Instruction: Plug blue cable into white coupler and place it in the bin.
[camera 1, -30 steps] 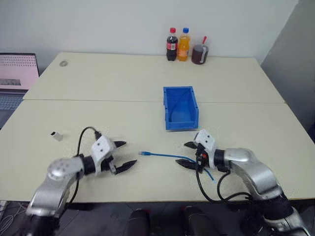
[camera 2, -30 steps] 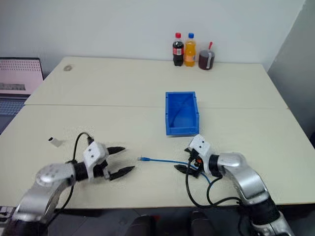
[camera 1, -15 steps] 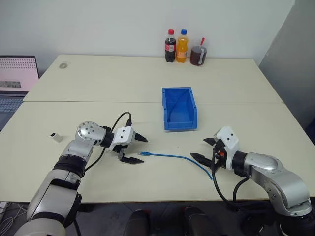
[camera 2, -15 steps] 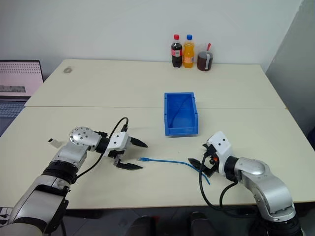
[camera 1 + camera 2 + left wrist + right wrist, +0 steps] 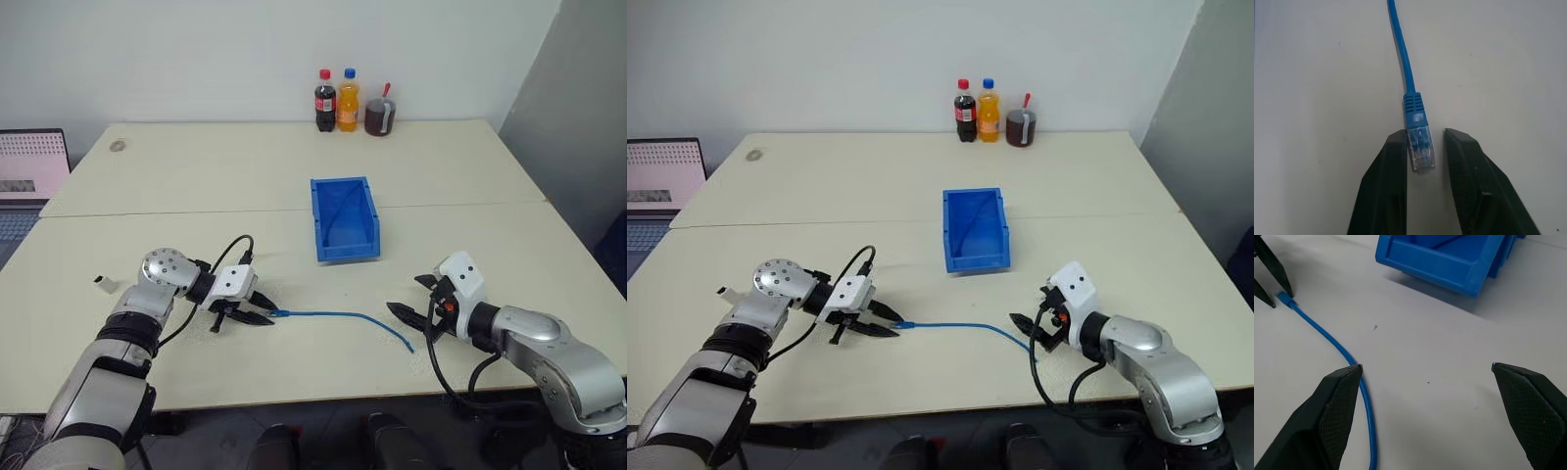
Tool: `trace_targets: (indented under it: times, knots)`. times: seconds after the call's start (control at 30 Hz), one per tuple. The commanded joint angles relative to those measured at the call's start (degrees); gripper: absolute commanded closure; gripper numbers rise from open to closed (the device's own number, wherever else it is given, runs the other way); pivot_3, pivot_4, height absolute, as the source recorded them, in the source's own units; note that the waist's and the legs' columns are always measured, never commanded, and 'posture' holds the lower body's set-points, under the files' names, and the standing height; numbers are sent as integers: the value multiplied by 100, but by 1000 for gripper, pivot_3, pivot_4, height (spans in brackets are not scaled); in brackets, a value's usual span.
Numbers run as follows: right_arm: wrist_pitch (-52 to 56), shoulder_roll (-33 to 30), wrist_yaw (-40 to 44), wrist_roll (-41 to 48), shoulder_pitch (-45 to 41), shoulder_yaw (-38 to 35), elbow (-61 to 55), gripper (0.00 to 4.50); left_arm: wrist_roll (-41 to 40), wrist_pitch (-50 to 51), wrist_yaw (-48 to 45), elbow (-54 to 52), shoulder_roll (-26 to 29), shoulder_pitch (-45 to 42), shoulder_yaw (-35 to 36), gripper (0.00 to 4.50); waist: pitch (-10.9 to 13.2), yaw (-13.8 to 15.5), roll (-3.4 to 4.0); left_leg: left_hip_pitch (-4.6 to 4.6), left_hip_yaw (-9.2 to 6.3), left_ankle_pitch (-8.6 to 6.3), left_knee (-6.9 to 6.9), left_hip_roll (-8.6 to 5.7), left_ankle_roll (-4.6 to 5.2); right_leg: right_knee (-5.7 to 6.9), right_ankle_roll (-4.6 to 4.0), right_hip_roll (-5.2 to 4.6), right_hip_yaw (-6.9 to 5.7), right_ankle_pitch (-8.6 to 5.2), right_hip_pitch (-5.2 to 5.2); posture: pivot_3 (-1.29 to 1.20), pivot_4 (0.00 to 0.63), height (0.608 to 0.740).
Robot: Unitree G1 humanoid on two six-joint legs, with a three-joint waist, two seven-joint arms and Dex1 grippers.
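Legible text: none readable on anything in view.

Dark cola bottle (image 5: pixel 324 100) at 12 o'clock on the far table edge carries a red label, lettering too small to make out. Orange drink bottle (image 5: pixel 346 100) just beside it, toward 3 o'clock, has a label band, also unreadable. Dark cup (image 5: pixel 378 116) next along shows no marking. Laptop screen (image 5: pixel 29 166) at 9 o'clock displays rows of fine pale characters on a pinkish ground, not resolvable. The bin (image 5: pixel 343 218), the blue cable (image 5: pixel 1406 68) with its clear plug, and the white coupler (image 5: pixel 103 285) bear no visible print.
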Motion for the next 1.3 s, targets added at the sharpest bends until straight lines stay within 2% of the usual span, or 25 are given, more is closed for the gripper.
trace_targets:
  times: [0.03,0.13,0.2,0.23,0.33,0.43,0.5,0.53,0.6,0.67,0.77,0.93,1.23,1.3]
  knots:
    - [-236,-97,84,51,-194,-49,169,0,755,-7,184,598,218,243,-308,4216,-17,-19,8,5,-1,0,-3,0,0,0,-2,0,0,-1,4,0,150,740]
    - [-330,-86,45,45,-316,-41,283,0,665,158,258,528,161,282,-212,4272,-28,-32,25,19,2,0,-10,0,0,2,-5,0,4,-3,10,0,150,740]
    - [-325,-3,-27,115,-408,-114,238,0,385,848,278,181,51,297,-51,4272,-32,-33,31,20,3,0,-12,0,0,2,-7,1,4,-4,10,0,150,740]
    - [-283,58,-66,196,-453,-174,165,0,168,1453,277,-121,-17,307,55,4272,-33,-35,33,20,3,0,-12,-1,0,2,-7,1,4,-4,10,0,150,740]
    - [139,450,-109,970,-616,-570,-248,0,-837,4510,550,-1704,-210,370,472,4272,-23,-31,28,4,1,0,-9,-1,0,4,2,1,2,0,3,0,150,740]
    - [1046,833,-192,2358,-812,-1104,-624,0,-2164,7382,1130,-3632,-310,632,958,4272,10,13,-10,-60,-20,0,8,-2,-1,-5,36,-1,-18,16,-29,0,150,740]
    - [1630,961,-347,3535,-854,-1451,-654,0,-2939,8653,1529,-4623,-420,853,1303,4272,21,24,-28,-87,-30,-1,8,2,-2,-20,41,-5,-21,15,-42,0,150,740]
    - [1842,895,-465,4232,-822,-1580,-623,0,-3272,9181,1782,-5040,-517,966,1490,4272,21,34,-29,-117,-54,-1,9,17,-2,-40,43,-11,-25,15,-54,0,150,740]
    - [1944,312,-846,6122,-468,-1525,-426,0,-3968,10298,2457,-5654,-982,1160,2099,4272,23,80,-26,-155,-78,-2,14,18,-3,-44,52,-21,-31,10,-82,0,150,740]
    - [1764,-162,-1286,7271,-187,-1279,-265,0,-4387,10988,2948,-5966,-1359,1262,2565,4272,28,121,-23,-160,-85,-8,9,-4,4,-42,51,-39,-32,8,-85,0,150,740]
    - [1364,-404,-1944,7953,38,-830,8,0,-4817,11528,3409,-6358,-1716,1421,2944,4272,37,122,-37,-161,-87,-13,11,-19,12,-42,70,-35,-32,-5,-86,0,150,740]
    - [774,-193,-2646,8256,-234,-183,327,0,-5434,11894,3934,-6746,-1970,1702,3206,4272,56,86,-48,-147,-85,-11,14,-15,13,-35,61,-9,-31,6,-86,0,150,740]
    - [546,-459,-2664,8548,-510,285,411,0,-6189,11893,4557,-6853,-1873,2012,3360,4272,58,137,-50,-153,-84,-7,16,-16,15,-47,57,-8,-23,17,-85,0,150,740]
    - [526,-498,-2662,8509,-481,363,408,292,-6280,11883,4663,-6843,-1860,2068,3373,4272,59,152,-51,-158,-84,-7,15,-17,15,-49,58,-9,-20,16,-92,0,150,740]
